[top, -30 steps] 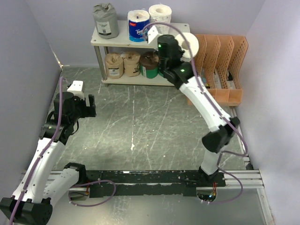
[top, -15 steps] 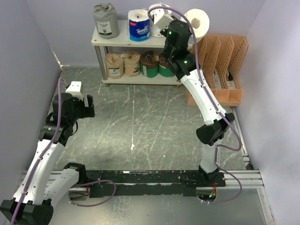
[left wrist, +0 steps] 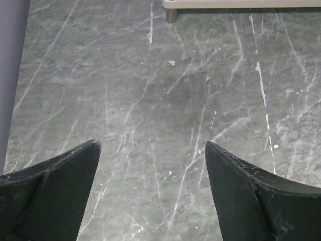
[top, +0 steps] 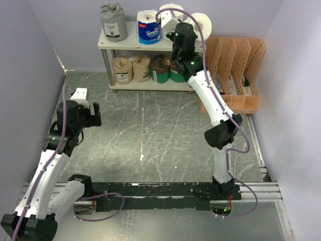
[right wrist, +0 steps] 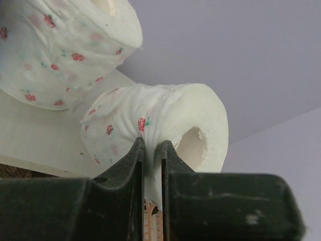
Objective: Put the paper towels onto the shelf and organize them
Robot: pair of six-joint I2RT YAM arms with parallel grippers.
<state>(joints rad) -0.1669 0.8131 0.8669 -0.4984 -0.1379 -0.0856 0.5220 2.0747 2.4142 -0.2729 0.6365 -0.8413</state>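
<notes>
The white roll with little red dots (right wrist: 165,123) sits center frame in the right wrist view, tipped on its side with the tube hole facing right. My right tool (right wrist: 152,149) has its fingers nearly closed, pinching the roll's loose wrapper. It's at the right end of the shelf (top: 131,43) top board, upper middle of the top view, though I can't tell if it's actually touching the board. Just left of it is another dotted white roll (top: 171,12), then the blue-and-white pack (top: 148,26) and the grey roll (top: 113,22). The lower tier has two tan rolls (top: 122,69) and two brown-and-green ones (top: 159,69). At mid-left, my left tool (left wrist: 151,146) is spread wide with nothing in it, over the table (top: 150,125).
</notes>
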